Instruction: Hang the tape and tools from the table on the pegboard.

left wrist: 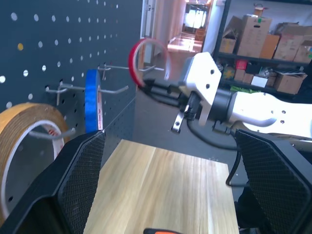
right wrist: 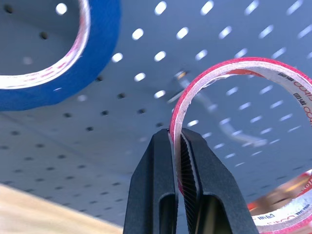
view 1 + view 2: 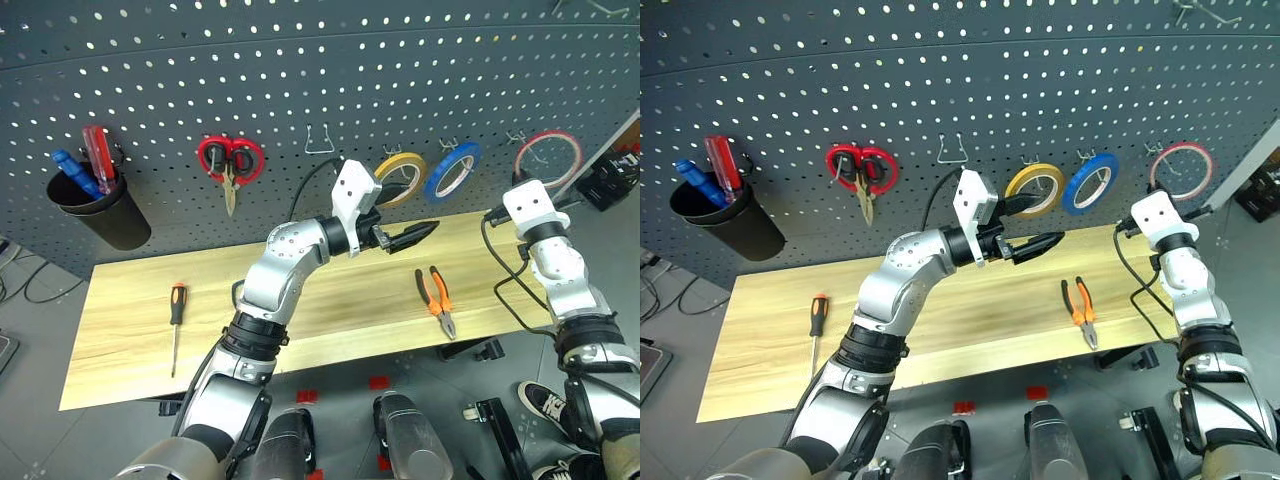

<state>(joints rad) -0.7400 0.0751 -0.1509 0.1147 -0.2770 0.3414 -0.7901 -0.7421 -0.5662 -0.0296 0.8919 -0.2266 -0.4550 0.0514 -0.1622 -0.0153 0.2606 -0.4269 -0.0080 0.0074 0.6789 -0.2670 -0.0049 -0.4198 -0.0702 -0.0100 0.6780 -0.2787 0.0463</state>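
Pegboard (image 3: 300, 90): matt dark grey panel, perforated, with bare metal wire hooks (image 3: 320, 140).
Table (image 3: 300, 300): light yellowish wood planks, smooth, faint grain, satin sheen.
Red tape roll (image 2: 234, 87): thin glossy red band, pale printed inner core.
Blue roll (image 2: 44, 58): matt blue, pale core.
Pliers (image 3: 437, 300): dull metal jaws, orange-and-black plastic handles.
Cup (image 3: 100, 210): black matt plastic.
Right gripper (image 2: 176, 146) fingers: black plastic, ribbed pads.
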